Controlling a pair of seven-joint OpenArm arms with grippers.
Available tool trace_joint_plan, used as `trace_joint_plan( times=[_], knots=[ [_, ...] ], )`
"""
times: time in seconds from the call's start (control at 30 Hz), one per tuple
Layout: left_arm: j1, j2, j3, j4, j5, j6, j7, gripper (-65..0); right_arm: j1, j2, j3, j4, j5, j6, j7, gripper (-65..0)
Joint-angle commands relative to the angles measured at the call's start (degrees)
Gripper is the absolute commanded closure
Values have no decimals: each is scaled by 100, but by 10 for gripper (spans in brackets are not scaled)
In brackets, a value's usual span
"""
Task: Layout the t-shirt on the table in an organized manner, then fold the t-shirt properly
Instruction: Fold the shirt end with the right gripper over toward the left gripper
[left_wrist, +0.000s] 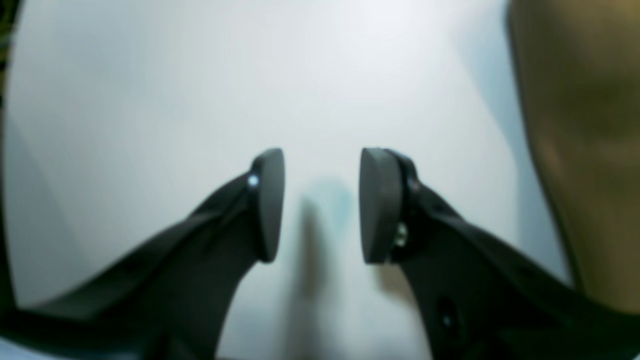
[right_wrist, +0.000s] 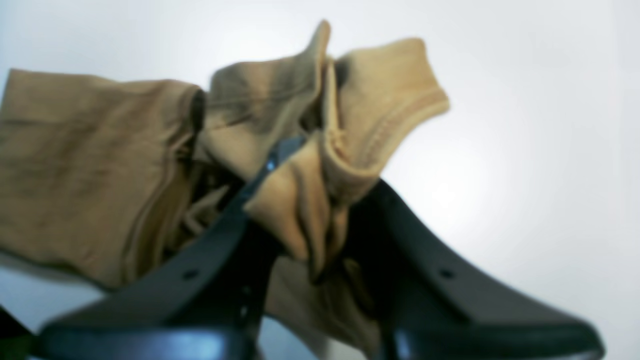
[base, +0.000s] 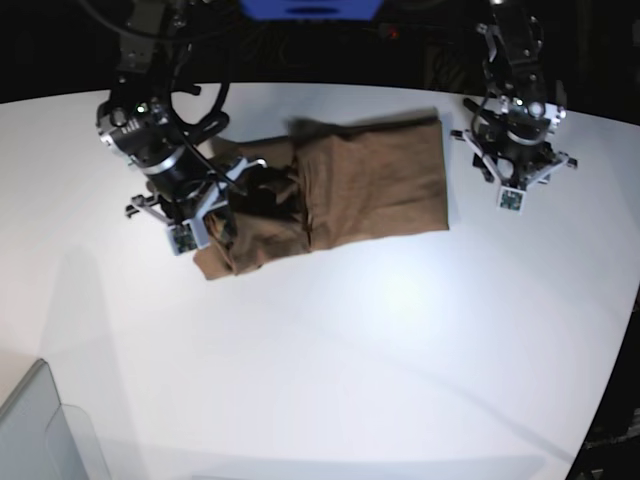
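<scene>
Base view: rumpled brown t-shirt (base: 350, 190), bunched end clamped in right end effector (right_wrist: 305, 220), left end effector (left_wrist: 321, 205) apart.

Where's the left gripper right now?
In the base view, the left gripper is at upper right, open over the bare table, just beside the t-shirt.

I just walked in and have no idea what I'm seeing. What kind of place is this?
Probably a robotics lab or test bench. Two robot arms stand over a big bare white table, a brown t-shirt lies bunched on it, and the surroundings are dark, with cables behind.
</scene>
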Motion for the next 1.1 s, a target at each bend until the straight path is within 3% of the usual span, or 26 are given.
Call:
trace_joint_plan(
  times=[0.0, 0.1, 0.2, 0.4, 0.67, 1.07],
  knots=[
    [8, -33, 16, 104, -21, 40, -22, -235, 32, -4, -56, 118, 91, 11, 157, 0],
    [78, -24, 192, 78, -21, 31, 347, -149, 23, -4, -240, 127, 91, 11, 165, 0],
    [69, -24, 394, -1, -21, 31, 532, 0, 5, -12, -451, 127, 91, 11, 157, 0],
    [-45, -16, 921, -326, -21, 31, 549, 0, -153, -12, -1401, 259, 91, 11, 209, 0],
    [-212, 239, 956, -493, -21, 31, 541, 0, -12, -4, -2605, 215, 82, 11, 192, 0],
    [-212, 257, 948, -493, -21, 31, 514, 0, 814, -55, -3115, -1007, 91, 11, 209, 0]
  ],
)
